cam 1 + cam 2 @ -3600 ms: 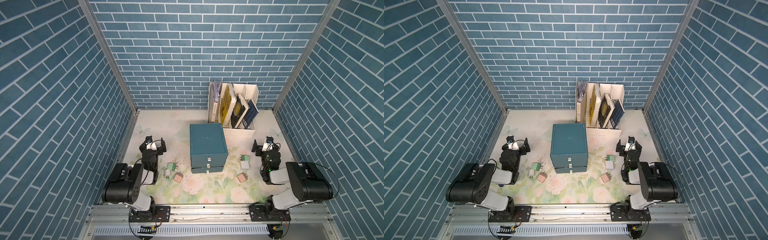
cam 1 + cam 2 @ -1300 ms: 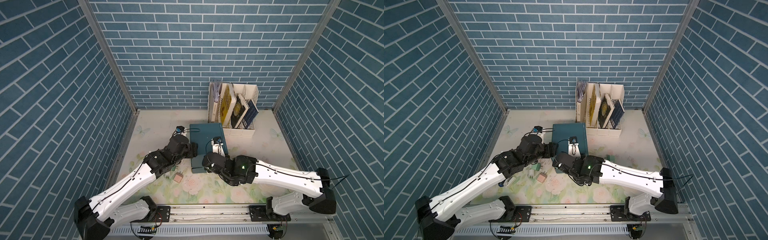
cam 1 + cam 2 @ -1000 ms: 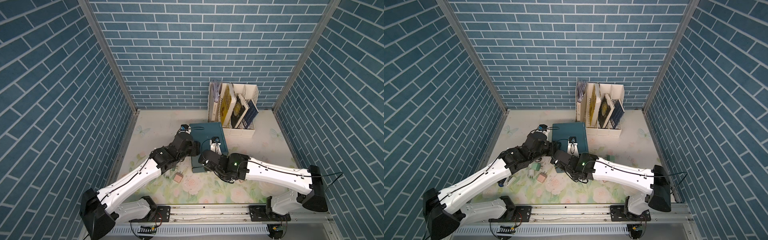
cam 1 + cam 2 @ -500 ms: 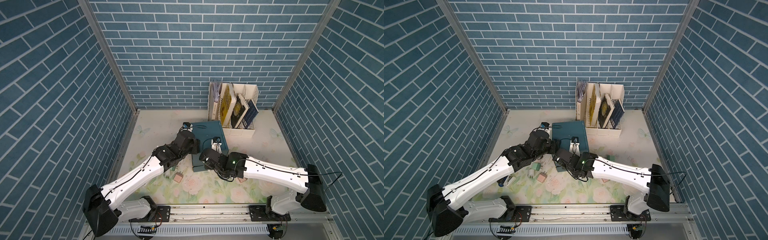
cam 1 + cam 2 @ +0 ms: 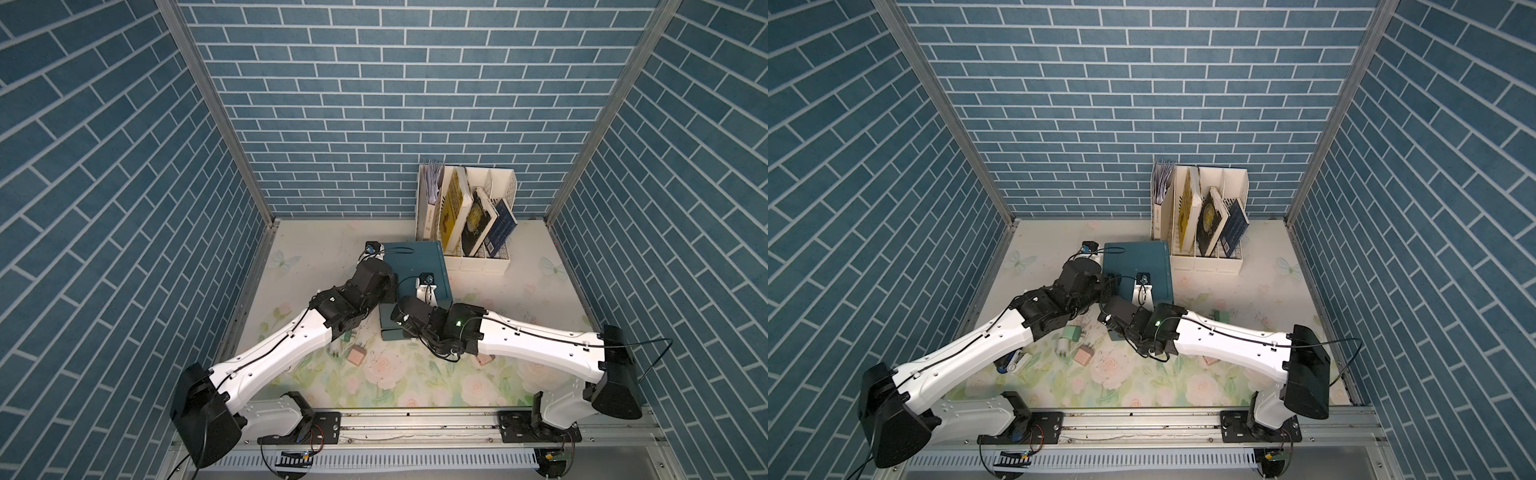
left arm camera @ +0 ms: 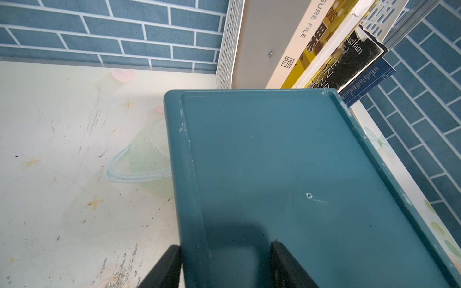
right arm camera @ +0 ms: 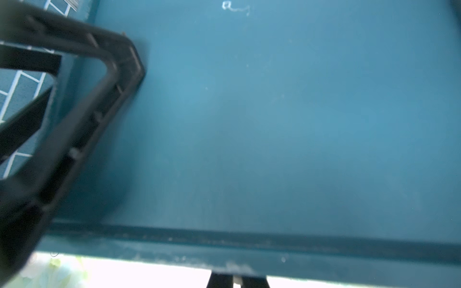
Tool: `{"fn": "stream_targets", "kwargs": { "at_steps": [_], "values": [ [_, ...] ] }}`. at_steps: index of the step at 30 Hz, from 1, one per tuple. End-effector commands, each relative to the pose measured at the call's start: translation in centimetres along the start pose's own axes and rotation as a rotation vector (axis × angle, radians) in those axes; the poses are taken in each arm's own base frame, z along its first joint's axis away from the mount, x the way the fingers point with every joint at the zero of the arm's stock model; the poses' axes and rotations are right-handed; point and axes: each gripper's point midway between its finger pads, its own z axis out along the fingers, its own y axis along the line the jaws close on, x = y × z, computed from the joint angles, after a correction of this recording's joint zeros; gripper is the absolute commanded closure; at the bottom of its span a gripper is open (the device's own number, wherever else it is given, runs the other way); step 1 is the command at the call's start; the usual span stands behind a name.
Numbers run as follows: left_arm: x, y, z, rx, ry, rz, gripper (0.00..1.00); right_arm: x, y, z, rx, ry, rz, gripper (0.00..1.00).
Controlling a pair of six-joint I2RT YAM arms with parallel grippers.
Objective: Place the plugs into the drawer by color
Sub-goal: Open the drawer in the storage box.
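Right end effector [image 7: 238,281] closed at scuffed teal drawer [image 7: 274,124]; left end effector [image 6: 224,249] spread astride its edge.

We cannot see the fronts of the drawer [image 5: 417,266] under the right arm [image 5: 540,345], and the right gripper [image 7: 237,280] is blurred and cut off at the right wrist view's edge.

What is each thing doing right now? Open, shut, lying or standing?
drawer: upright; top drawer looks shut.
left pincer: open, straddling the drawer's side edge.
right pincer: shut at the drawer's front edge.
green plug: lying on the table.
white plug: lying beside it.
pink plug: lying beside them.
second green plug: lying on the table.
second pink plug: on the table, partly under the right arm.
books: leaning in the file rack.
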Motion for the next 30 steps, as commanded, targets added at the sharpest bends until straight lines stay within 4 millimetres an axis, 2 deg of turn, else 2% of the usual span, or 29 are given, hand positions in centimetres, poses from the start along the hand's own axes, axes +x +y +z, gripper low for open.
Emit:
{"fn": "stream_targets", "kwargs": {
  "at_steps": [1, 12, 20, 26, 30],
  "values": [
    [2.0, 0.3, 1.2, -0.005, 0.064, -0.013, 0.41, 0.1, -0.3, -0.2, 0.005, -0.033, -0.015, 1.00],
    [2.6, 0.7, 2.1, -0.005, 0.073, -0.064, 0.46, 3.1, -0.7, -3.4, -0.031, -0.065, -0.031, 1.00],
    [2.3, 0.9, 2.8, -0.010, 0.072, -0.068, 0.48, 5.2, -1.1, -4.3, -0.037, -0.055, -0.031, 1.00],
    [2.4, 1.4, 3.2, -0.021, 0.072, -0.075, 0.49, 6.3, -1.1, -4.5, -0.039, -0.047, -0.029, 1.00],
    [2.4, 1.5, 2.7, -0.016, 0.065, -0.080, 0.47, 6.6, -0.7, -4.7, -0.048, -0.043, -0.042, 1.00]
  ]
}}
